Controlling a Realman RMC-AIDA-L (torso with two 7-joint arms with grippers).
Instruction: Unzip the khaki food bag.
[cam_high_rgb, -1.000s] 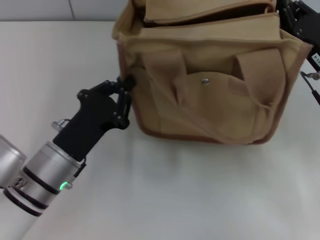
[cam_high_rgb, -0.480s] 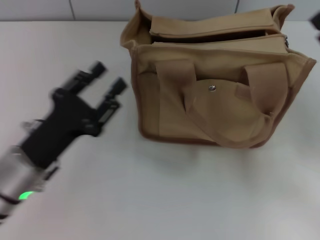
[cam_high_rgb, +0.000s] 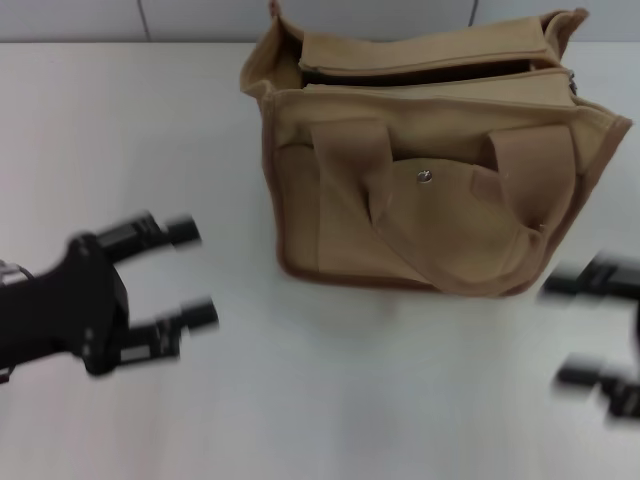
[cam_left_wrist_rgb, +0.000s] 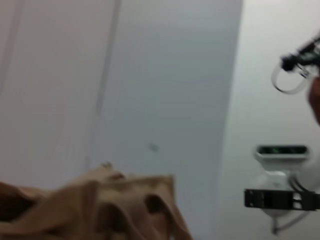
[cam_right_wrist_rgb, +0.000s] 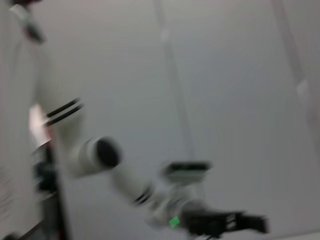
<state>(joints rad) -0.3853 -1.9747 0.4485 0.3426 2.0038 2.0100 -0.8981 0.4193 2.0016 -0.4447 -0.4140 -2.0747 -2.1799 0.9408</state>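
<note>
The khaki food bag (cam_high_rgb: 430, 190) stands upright at the back middle of the white table (cam_high_rgb: 330, 400). Its front pocket with the metal snap (cam_high_rgb: 424, 177) faces me, and its top shows a dark gap (cam_high_rgb: 420, 75) between the two flaps. My left gripper (cam_high_rgb: 192, 273) is open and empty, left of the bag and apart from it. My right gripper (cam_high_rgb: 562, 330) is open and empty, blurred, in front of the bag's right corner and apart from it. The bag's top (cam_left_wrist_rgb: 100, 207) also shows in the left wrist view.
The grey back wall (cam_high_rgb: 200, 18) runs behind the table. In the right wrist view the left arm (cam_right_wrist_rgb: 150, 195) reaches across; in the left wrist view the right arm (cam_left_wrist_rgb: 280, 197) shows far off.
My left gripper let go of the bag's left side, opened and drew back toward me. My right gripper left the bag's top right corner and now shows low on the right. The bag settled.
</note>
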